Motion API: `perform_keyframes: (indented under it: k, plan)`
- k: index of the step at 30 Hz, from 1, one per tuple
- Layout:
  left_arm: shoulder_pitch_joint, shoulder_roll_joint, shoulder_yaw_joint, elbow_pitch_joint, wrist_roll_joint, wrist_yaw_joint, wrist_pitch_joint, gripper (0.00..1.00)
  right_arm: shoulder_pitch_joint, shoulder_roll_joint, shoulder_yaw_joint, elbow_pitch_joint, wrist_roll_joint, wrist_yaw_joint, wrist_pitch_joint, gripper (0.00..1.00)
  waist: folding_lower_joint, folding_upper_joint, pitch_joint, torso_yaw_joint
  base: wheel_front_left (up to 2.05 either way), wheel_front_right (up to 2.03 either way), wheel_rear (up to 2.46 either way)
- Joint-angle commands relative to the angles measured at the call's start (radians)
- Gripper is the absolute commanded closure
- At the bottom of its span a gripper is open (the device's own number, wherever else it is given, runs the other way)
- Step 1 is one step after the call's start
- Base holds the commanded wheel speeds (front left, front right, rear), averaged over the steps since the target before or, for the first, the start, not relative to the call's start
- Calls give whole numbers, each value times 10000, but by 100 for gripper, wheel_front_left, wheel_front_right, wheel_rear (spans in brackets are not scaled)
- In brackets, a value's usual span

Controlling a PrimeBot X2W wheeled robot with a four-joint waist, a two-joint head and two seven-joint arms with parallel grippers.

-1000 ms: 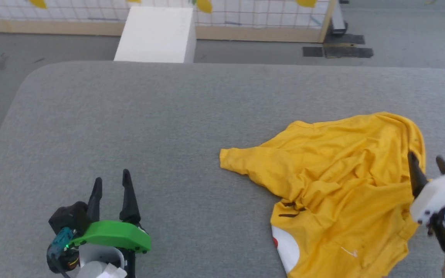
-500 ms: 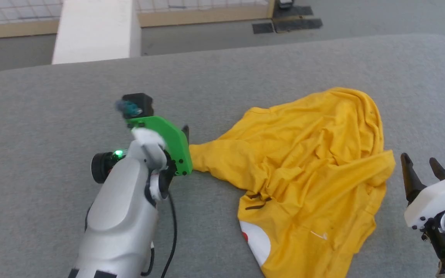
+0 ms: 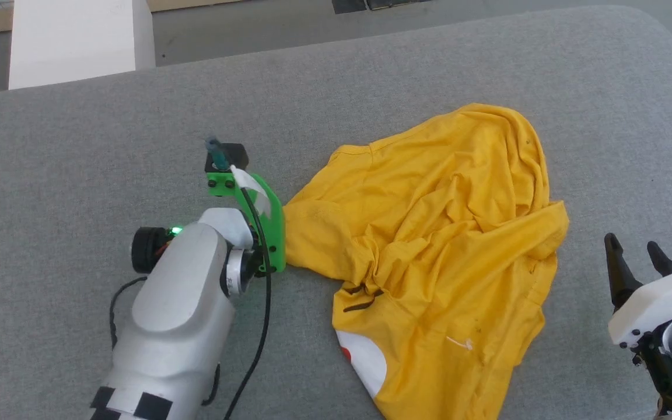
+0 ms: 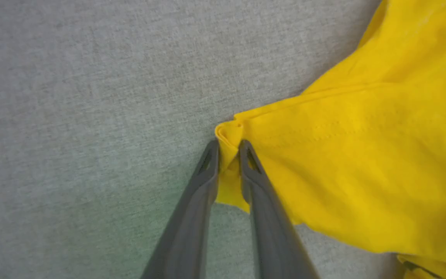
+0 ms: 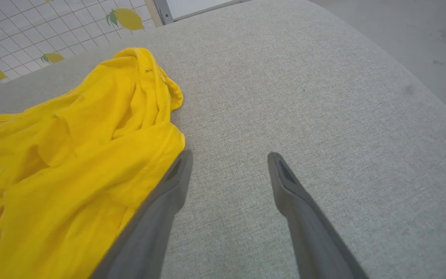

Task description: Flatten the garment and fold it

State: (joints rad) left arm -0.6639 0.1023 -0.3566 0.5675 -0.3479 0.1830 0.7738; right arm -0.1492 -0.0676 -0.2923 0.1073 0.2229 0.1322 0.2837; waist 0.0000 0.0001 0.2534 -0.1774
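The garment, a yellow T-shirt, lies crumpled on the grey padded table, right of the middle. A bit of white muzzle and a red dot show at its near edge. Its left sleeve end is pinched between the fingers of my left gripper, which is shut on it. From the head camera the green wrist mount covers those fingers. My right gripper stands open just right of the shirt, nothing between its fingers, the left finger beside the shirt's hem.
A white box stands on the floor beyond the table's far edge. The table's rounded far right corner drops to grey floor. A tiled wall with lemon prints lies beyond the shirt. Bare table stretches left of my left arm.
My left arm swung from the near left up to the sleeve end and shut on it. The head camera shifted. The right gripper came off the shirt's right edge and stays open.
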Motion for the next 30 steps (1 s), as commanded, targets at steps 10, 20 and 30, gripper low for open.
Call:
perform_keyframes:
  k: [10, 20, 30]
  plan:
    - [1535, -360, 1721, -3245, -2042, -68, -2633, 100, 141, 97, 88, 276, -18, -15, 10, 0, 0, -1, -959, 1278, 0, 0, 0]
    - [5343, 271, 4166, -5620, -2487, 1644, -3458, 100, 432, 140, 112, 193, -103, -15, 240, 0, 0, -1, -1502, 2134, 0, 0, 0]
    - [6676, 27, 4949, -4141, -3259, 1678, -3752, 0, 540, 160, 266, 261, -159, -15, 468, 0, 0, -1, -1610, 2130, 0, 0, 0]
